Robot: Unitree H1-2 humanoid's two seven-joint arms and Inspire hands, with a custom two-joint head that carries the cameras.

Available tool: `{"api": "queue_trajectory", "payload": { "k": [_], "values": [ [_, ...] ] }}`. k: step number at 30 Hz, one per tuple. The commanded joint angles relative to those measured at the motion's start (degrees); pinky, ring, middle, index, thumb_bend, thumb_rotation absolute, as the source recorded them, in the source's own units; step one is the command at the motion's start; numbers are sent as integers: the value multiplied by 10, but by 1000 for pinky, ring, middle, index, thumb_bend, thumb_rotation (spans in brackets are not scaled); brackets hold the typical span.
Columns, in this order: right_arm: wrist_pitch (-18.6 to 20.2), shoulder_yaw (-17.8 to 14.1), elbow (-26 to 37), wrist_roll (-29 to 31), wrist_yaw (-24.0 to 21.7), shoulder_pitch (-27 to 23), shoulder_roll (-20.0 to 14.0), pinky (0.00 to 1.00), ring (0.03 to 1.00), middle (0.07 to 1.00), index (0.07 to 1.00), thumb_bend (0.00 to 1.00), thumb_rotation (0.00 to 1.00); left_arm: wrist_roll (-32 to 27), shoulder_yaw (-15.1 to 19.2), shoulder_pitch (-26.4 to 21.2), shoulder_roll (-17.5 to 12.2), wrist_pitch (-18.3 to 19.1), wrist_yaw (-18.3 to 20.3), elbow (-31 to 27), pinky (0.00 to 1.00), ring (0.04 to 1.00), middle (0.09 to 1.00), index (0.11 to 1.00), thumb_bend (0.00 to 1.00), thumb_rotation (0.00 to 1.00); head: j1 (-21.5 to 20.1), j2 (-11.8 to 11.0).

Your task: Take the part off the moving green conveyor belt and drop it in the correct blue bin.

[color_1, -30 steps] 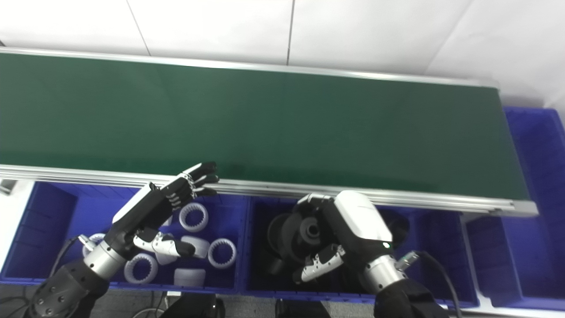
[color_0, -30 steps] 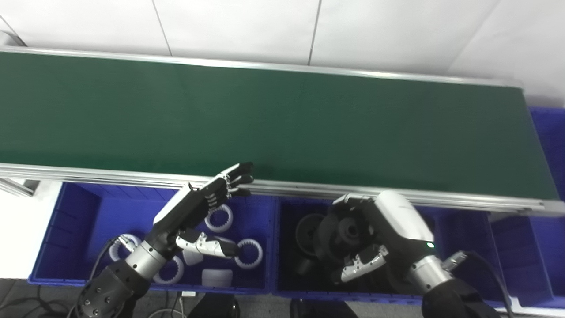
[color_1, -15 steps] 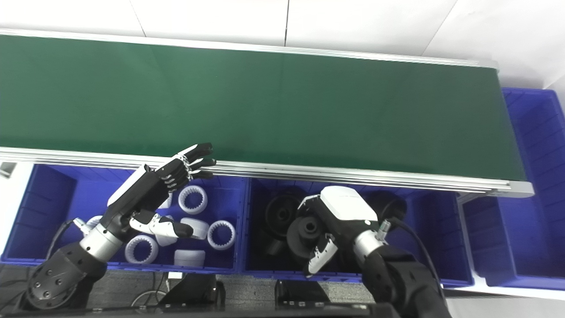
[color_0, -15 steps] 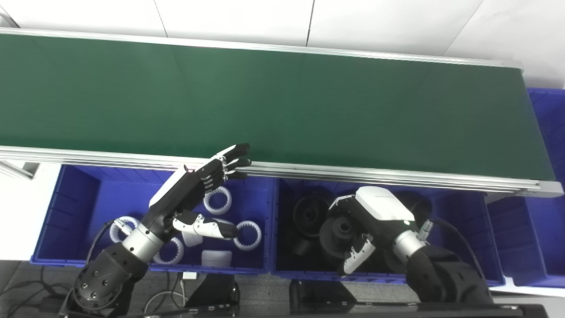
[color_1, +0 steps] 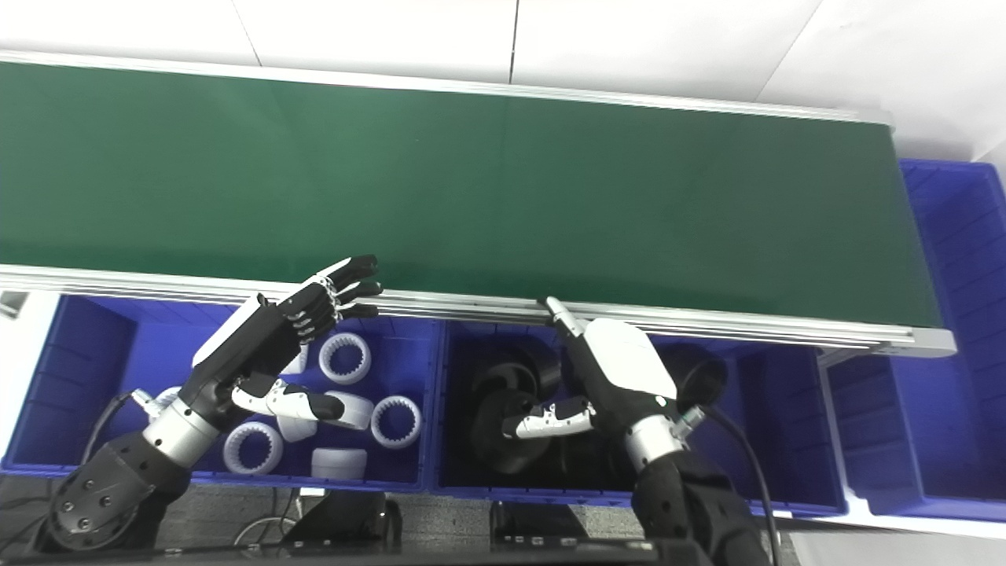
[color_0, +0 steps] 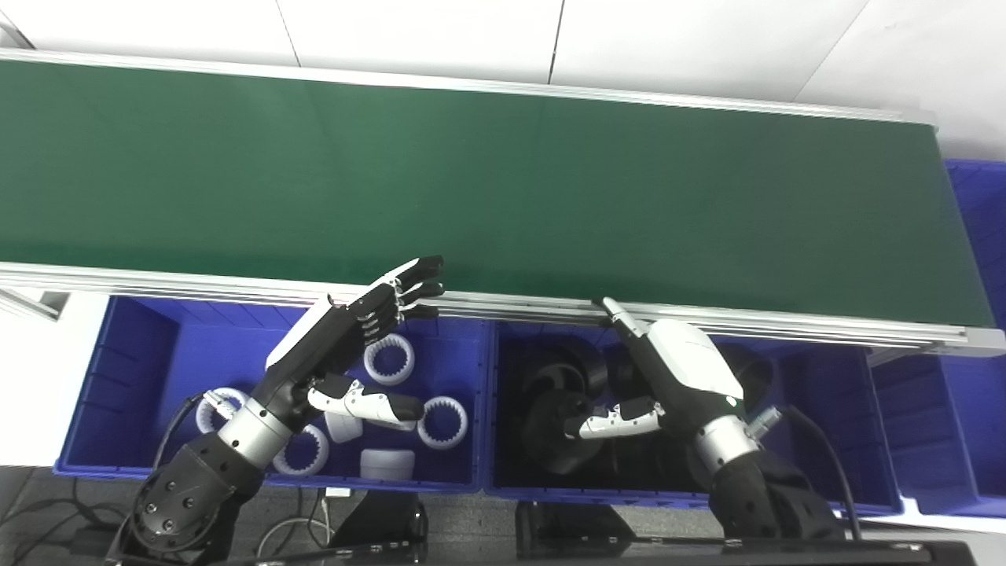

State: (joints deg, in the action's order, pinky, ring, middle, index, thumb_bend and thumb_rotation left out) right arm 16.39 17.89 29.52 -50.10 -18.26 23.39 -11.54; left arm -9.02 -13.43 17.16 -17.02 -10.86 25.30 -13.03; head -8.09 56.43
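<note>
Below the green conveyor belt [color_0: 503, 181], two blue bins are set side by side. Over the right blue bin [color_0: 833, 487] the right hand [color_0: 668, 377] is spread with fingers apart and nothing grasped, its fingertips touching the belt's near rail. Black wheel-like parts [color_0: 562, 420] are seen lying in that bin, just beneath and left of the palm, apart from it. Over the left blue bin [color_0: 118, 377], where white toothed rings [color_0: 442, 422] are scattered, the left hand [color_0: 346, 346] is held open and empty, fingertips at the rail.
</note>
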Motion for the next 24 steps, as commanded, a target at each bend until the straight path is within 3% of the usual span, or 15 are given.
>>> {"api": "queue_trajectory", "payload": {
  "k": [1, 7, 8, 10, 13, 18, 24],
  "values": [
    [-32, -6, 35, 20, 30, 10, 7, 1000, 1000, 1000, 977, 818, 375, -12, 4, 2, -2, -17, 2, -12, 850, 915, 954, 928, 691, 360, 2, 1],
    [-83, 21, 71, 95, 84, 66, 38, 982, 1000, 1000, 1000, 852, 373, 10, 7, 5, -3, -24, -6, -16, 836, 907, 953, 932, 697, 391, 3, -1],
    [-102, 25, 67, 119, 97, 76, 43, 974, 1000, 1000, 1000, 851, 370, 10, 8, 5, -2, -19, -7, -17, 835, 906, 952, 932, 698, 392, 3, -2],
    [-145, 35, 48, 161, 122, 93, 52, 853, 946, 992, 1000, 860, 393, 12, 9, 6, -2, -13, -9, -19, 833, 912, 959, 935, 703, 395, 3, -2],
    [-184, 44, 15, 193, 143, 104, 57, 848, 935, 978, 1000, 853, 389, 10, 10, 7, -2, -8, -10, -18, 833, 916, 963, 937, 703, 388, 9, -4],
    [-200, 31, -19, 268, 149, 100, 65, 852, 938, 969, 994, 833, 391, 22, 9, 6, 2, -18, -14, -12, 829, 920, 973, 943, 699, 389, 16, -11],
    [-207, 22, -37, 316, 144, 93, 59, 864, 935, 966, 995, 842, 423, 33, 10, 10, 4, -7, -21, -14, 816, 919, 976, 945, 717, 402, 17, -14]
  ]
}}
